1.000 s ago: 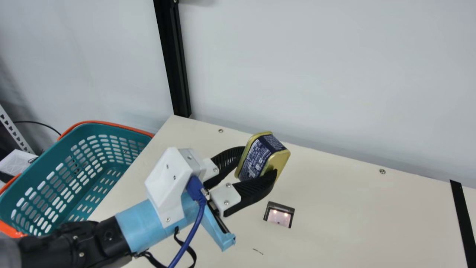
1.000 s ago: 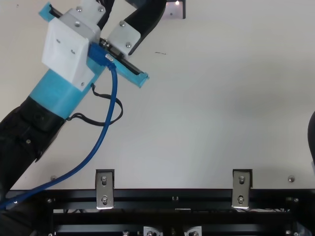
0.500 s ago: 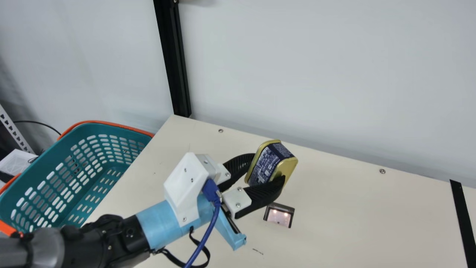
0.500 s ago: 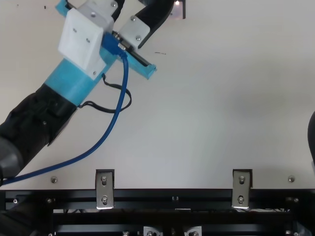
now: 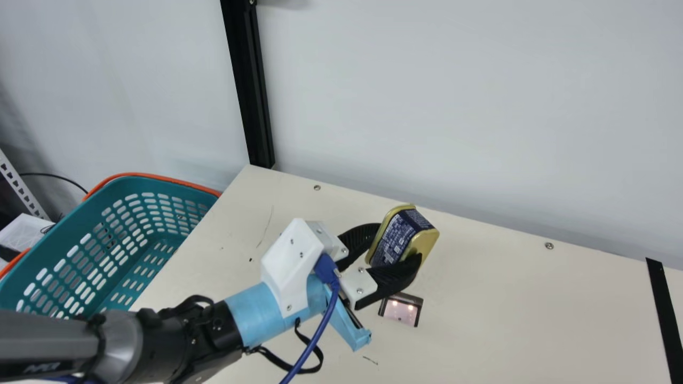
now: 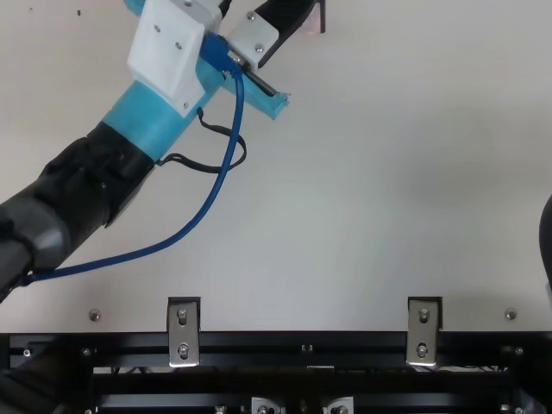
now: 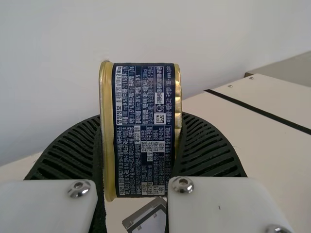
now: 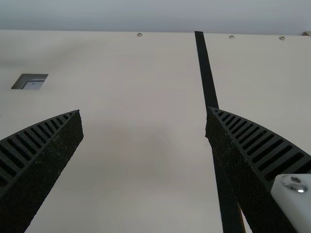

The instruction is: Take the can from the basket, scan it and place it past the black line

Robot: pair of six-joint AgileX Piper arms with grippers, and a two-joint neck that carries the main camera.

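Above the surface [image 5: 507,298], near the lit scanner window [image 5: 399,311], the blue-and-gold can [image 5: 394,236] is held at a tilt, pinched between the ribbed fingers of the left end effector [image 5: 400,245]! Well apart, the black line [image 5: 665,320] is seen, the can held on the scanner's side of it. Beside the surface, the teal basket [image 5: 128,184] is spotted. Wide apart, the right end effector's [image 6: 547,241] fingers are spread.

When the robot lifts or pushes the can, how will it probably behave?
The can looks like stiff metal, so it probably will not bend in the left gripper. Its shiny gold part looks smooth and may slip. Its flat sides make rolling unlikely.
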